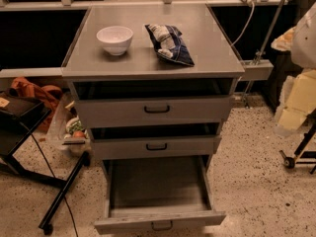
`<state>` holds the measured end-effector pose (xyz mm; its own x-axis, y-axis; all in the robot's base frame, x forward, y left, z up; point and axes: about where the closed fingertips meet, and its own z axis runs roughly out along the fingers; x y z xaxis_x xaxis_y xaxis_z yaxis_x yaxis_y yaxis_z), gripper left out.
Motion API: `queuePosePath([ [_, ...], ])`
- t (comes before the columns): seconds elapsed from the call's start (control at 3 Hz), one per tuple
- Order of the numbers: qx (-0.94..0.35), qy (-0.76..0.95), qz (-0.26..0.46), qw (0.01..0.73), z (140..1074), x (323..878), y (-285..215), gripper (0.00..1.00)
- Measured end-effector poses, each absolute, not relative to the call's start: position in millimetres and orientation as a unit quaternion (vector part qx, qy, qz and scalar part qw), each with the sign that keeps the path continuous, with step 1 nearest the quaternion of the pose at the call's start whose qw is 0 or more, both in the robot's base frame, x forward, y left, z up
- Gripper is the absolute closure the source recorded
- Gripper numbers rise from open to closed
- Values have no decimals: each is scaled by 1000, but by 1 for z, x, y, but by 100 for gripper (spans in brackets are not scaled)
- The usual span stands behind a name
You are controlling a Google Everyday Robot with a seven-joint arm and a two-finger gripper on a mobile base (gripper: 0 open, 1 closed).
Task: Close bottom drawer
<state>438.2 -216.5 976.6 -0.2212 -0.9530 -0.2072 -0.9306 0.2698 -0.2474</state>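
claw first: the pale blurred shape at the right edge looks like the claw (pixel 295 105), hanging high and well off to the side of the drawers, touching nothing. apart or together? cannot tell from here.

moving left, the grey table (pixel 212 46) carries a white bowl (pixel 114 38) and a dark snack bag (pixel 169 44) side by side on top. under it, the top drawer (pixel 118 113) and the middle drawer (pixel 118 148) both look a little ajar.

and down at the floor, the one that matters: the bottom drawer (pixel 158 186), pulled far out toward the camera, grey box showing nothing inside, its wide flat front nearest us with a small dark handle (pixel 162 225) at its middle.

my read: it's stiff and rigid, light with nothing in it, so it should slide in easily. no grip looks necessary. a flat push on the front beside the handle, dead centre, looks best, since an off-centre shove may skew it on its runners. the claw would have to drop low and swing left first.
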Motion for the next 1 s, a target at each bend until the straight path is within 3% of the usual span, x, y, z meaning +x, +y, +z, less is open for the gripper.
queuePosePath([
  [0.67, -599, 780, -23, 176, 952, 435, -206, 0],
  [1.0, -590, 780, 18, 210, 906, 415, -175, 0],
])
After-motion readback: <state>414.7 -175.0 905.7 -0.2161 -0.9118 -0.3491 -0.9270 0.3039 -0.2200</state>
